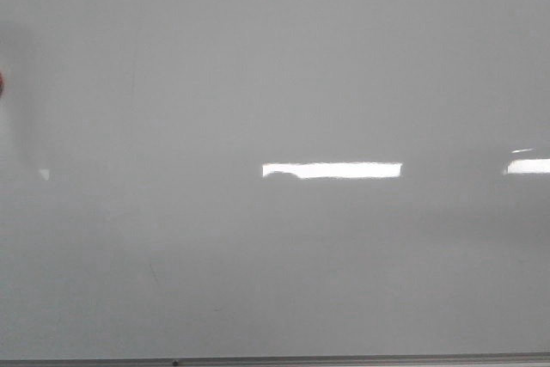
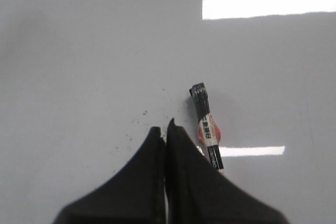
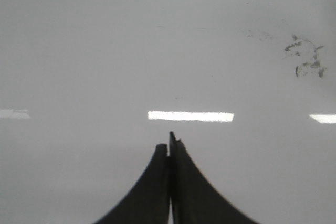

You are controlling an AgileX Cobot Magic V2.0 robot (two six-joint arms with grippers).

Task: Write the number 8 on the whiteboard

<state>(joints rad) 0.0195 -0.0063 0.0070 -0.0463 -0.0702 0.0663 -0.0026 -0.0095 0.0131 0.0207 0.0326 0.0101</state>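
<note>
One whiteboard (image 1: 275,83), glossy pale grey, fills the front view; it carries three bright rectangular reflections and a thin grey frame along the bottom edge, with no number 8 drawn on it. Two end effectors appear only in the wrist views: the left end effector (image 2: 166,129) and the right end effector (image 3: 169,142), each with black tapered fingers pressed together, gripping nothing. One marker (image 2: 207,127), black with a white label, lies just beside the left fingers. Smudged ink residue (image 3: 304,59) shows in both wrist views.

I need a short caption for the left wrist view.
Closed left gripper in front of the whiteboard, a marker lying beside its fingers.
</note>
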